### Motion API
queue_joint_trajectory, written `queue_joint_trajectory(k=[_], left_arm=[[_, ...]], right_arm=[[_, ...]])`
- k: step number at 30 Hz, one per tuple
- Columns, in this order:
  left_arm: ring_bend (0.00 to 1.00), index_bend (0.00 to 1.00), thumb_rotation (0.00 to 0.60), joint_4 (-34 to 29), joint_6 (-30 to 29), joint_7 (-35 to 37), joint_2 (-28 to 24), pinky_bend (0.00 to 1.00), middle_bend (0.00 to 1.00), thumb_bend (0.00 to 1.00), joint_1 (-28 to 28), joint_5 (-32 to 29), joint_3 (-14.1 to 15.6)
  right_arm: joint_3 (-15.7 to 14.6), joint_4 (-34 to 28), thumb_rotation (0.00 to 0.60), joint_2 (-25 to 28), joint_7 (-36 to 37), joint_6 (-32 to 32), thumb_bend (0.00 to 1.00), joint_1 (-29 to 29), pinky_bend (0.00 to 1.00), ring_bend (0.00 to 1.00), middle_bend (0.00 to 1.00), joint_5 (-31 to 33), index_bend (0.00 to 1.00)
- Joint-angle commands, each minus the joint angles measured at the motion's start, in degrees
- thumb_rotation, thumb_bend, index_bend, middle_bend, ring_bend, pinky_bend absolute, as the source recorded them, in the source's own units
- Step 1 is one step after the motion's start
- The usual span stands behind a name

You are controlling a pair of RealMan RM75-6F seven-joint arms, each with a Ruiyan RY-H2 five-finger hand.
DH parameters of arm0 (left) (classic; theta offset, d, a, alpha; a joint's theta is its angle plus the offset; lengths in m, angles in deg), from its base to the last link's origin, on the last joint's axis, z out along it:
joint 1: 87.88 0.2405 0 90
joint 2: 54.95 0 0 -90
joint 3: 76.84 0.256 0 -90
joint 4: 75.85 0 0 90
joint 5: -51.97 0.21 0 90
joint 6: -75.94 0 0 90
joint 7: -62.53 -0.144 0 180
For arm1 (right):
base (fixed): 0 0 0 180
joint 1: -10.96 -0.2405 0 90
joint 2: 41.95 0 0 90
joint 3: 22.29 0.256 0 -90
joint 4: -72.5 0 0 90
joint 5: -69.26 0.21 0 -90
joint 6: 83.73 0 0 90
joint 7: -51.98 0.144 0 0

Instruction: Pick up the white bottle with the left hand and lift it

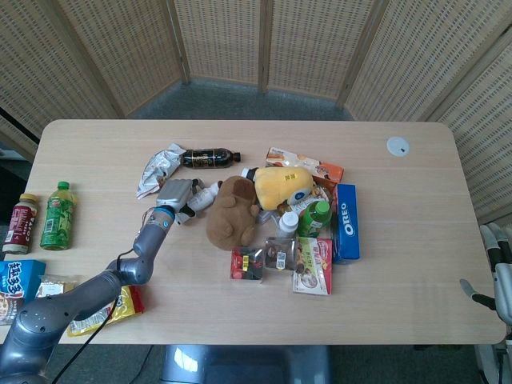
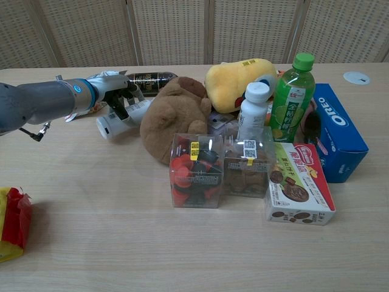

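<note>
A white bottle point(image 2: 127, 117) lies on its side on the table, its cap end pointing left, just left of the brown plush toy point(image 2: 173, 115). My left hand point(image 2: 118, 96) is over the bottle's middle with its fingers curled around it; the bottle still looks low at the table. In the head view the left hand point(image 1: 176, 194) covers one end of the white bottle point(image 1: 203, 197). A second white bottle point(image 2: 252, 109) stands upright beside the green bottle point(image 2: 290, 91). My right hand point(image 1: 498, 276) shows only partly at the right edge, off the table.
A dark cola bottle point(image 2: 146, 79) and a silver wrapper point(image 1: 158, 168) lie behind the left hand. Yellow plush point(image 2: 240, 76), Oreo box point(image 2: 340, 131), clear snack boxes point(image 2: 194, 170) and biscuit box point(image 2: 298, 188) crowd the centre. Bottles point(image 1: 58, 214) and snack packs sit at the left edge.
</note>
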Motion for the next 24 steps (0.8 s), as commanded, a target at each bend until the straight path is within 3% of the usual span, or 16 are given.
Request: queue_joint_trajectory(k=[1, 8, 16, 24], left_arm=[[0.72, 0.53, 0.600, -2.3, -1.3, 1.0, -1.7, 0.63, 0.55, 0.36, 1.1, 0.8, -0.6], [0.73, 0.54, 0.600, -13.7, -6.8, 2.9, -9.7, 0.64, 0.56, 0.36, 5.2, 3.0, -1.7], [0.73, 0.54, 0.600, -34.1, -15.8, 3.4, -24.5, 0.64, 0.57, 0.36, 11.1, 5.5, -3.5], [0.73, 0.54, 0.600, -54.4, -24.3, 4.1, -39.4, 0.64, 0.57, 0.35, 16.5, 6.6, -7.5]], right_arm=[[0.0, 0.0, 0.587, -0.1, 0.0, 0.0, 0.20, 0.0, 0.00, 0.00, 0.00, -0.1, 0.00], [0.0, 0.1, 0.588, -0.5, 0.1, -0.4, 0.20, -0.5, 0.00, 0.00, 0.00, -0.7, 0.00], [-0.1, 1.0, 0.586, -1.7, 1.0, -1.3, 0.20, -1.4, 0.00, 0.00, 0.00, -1.7, 0.00], [-0.8, 2.9, 0.585, -3.9, 2.9, -1.5, 0.20, -1.6, 0.00, 0.00, 0.00, -2.9, 0.00]])
